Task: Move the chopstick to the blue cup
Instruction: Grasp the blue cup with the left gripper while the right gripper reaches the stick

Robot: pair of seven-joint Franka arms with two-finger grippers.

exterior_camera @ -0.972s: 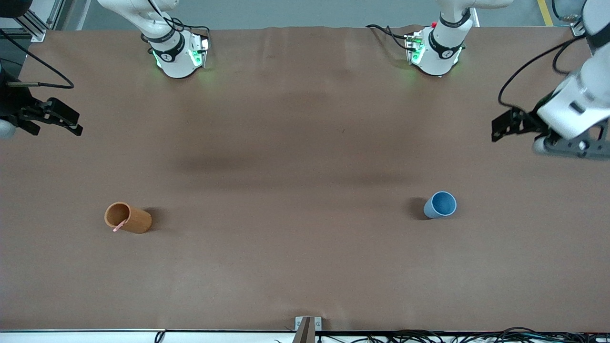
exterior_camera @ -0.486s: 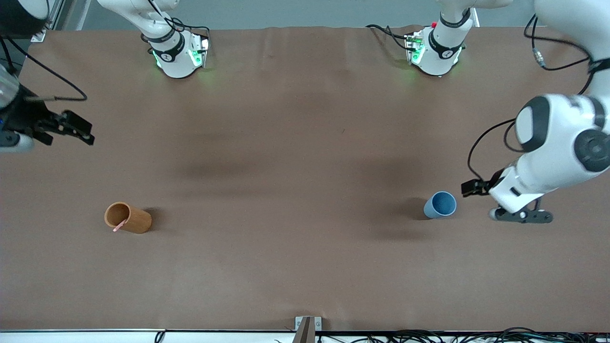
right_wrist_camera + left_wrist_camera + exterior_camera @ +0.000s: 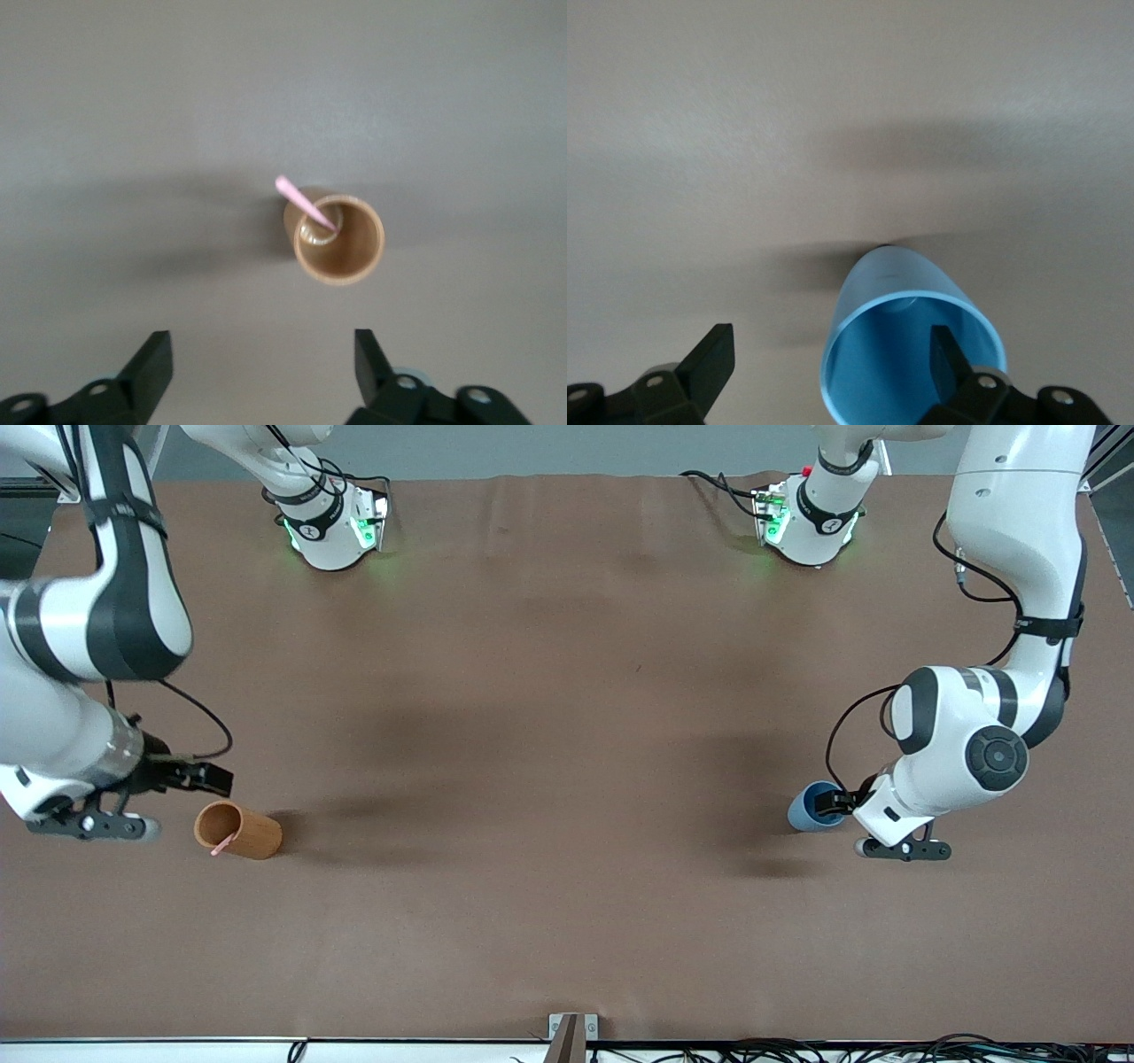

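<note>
An orange-brown cup (image 3: pixel 237 830) stands upright on the brown worktop (image 3: pixel 549 797) toward the right arm's end, its open mouth showing a paler inside. Black cables (image 3: pixel 797 1050) lie along the worktop's edge nearest the front camera, beside a small metal bracket (image 3: pixel 571 1032) at mid-edge.

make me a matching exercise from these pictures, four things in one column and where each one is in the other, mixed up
Things:
1. chopstick
2. blue cup
3. left gripper
4. right gripper

Places:
A. open, by the orange cup
B. leaning in the orange cup
C. upright toward the left arm's end of the table
D. open, one finger over the blue cup's mouth

Pairs: 1-B, 2-C, 3-D, 4-A
</note>
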